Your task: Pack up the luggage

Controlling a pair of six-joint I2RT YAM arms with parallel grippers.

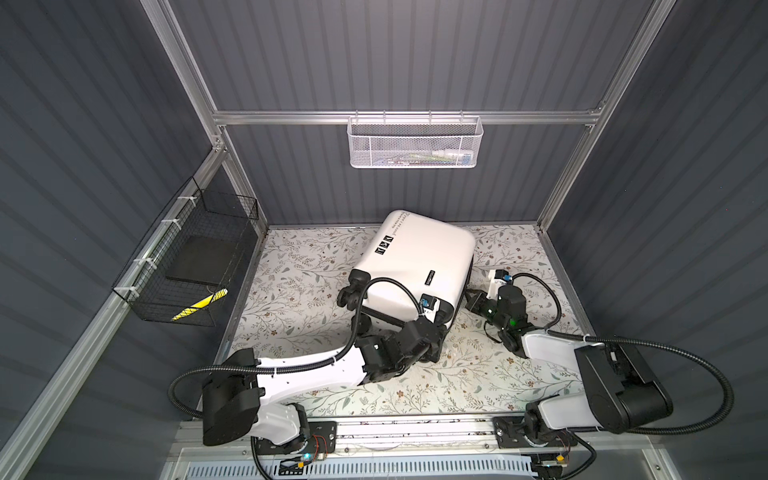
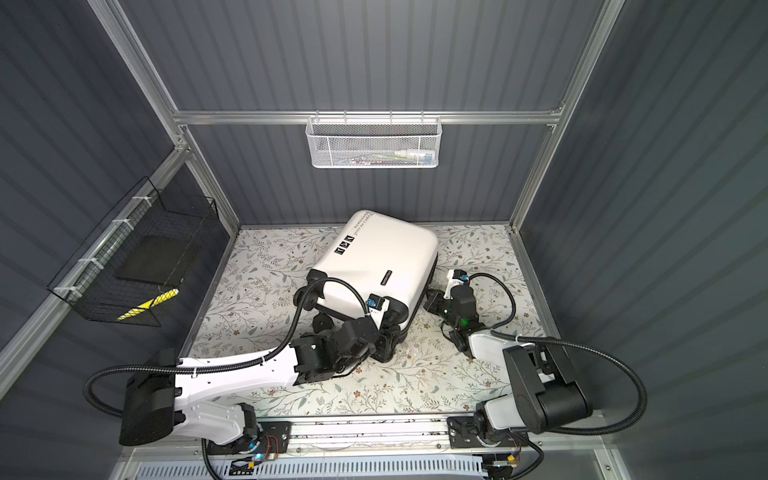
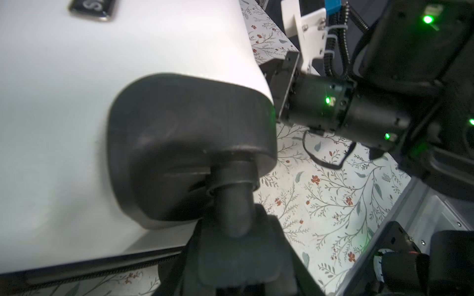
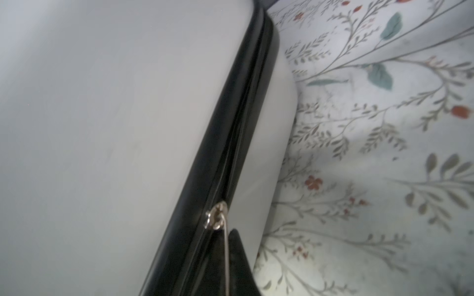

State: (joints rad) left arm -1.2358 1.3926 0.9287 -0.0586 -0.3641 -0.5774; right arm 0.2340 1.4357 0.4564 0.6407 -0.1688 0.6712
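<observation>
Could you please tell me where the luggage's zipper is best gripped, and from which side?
Grip the thin metal pull hanging off the slider, coming from the right arm's side, where the luggage's black zipper band faces outward. The slider sits small and flush; the pull stands free, and the right gripper pinches it there.

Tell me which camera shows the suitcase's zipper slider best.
The right wrist view: the metal zipper slider sits close up on the black zipper. The left wrist view shows only a stretch of zipper, no slider. In both top views it is too small to see.
</observation>
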